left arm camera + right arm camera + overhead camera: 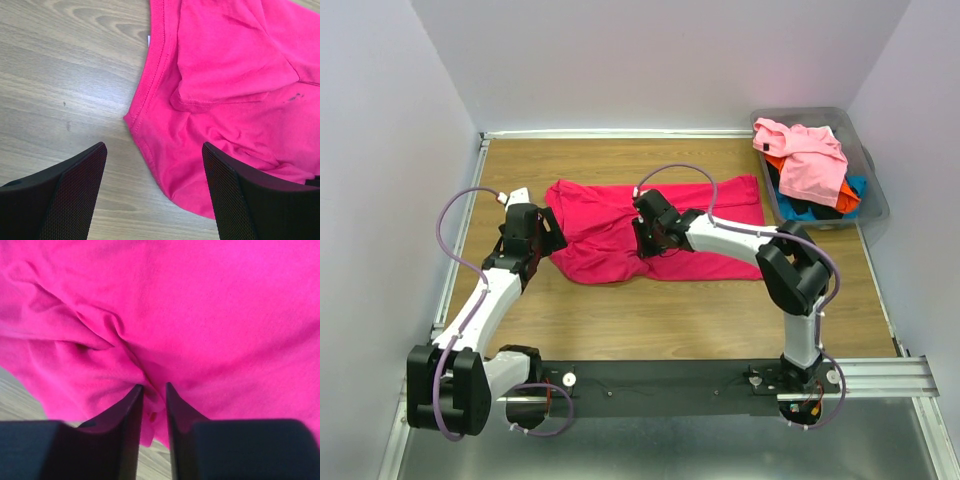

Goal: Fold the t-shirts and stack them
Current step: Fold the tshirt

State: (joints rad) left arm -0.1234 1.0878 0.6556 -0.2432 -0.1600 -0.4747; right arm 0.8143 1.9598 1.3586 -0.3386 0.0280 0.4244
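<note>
A crimson-magenta t-shirt point(620, 225) lies crumpled across the middle of the wooden table. It also shows in the left wrist view point(225, 90) and fills the right wrist view point(190, 310). My left gripper point(542, 240) is open at the shirt's left edge, its jaws wide apart over the collar edge and bare wood point(155, 150). My right gripper point(650, 240) is slightly open at a fold of the shirt near its lower middle point(154, 390). Other t-shirts, light pink point(810, 155), orange, blue and black, are piled in the bin.
A grey plastic bin point(875, 190) stands at the table's back right corner. White walls close in on the left, back and right. A black rail point(670, 385) with the arm bases runs along the near edge.
</note>
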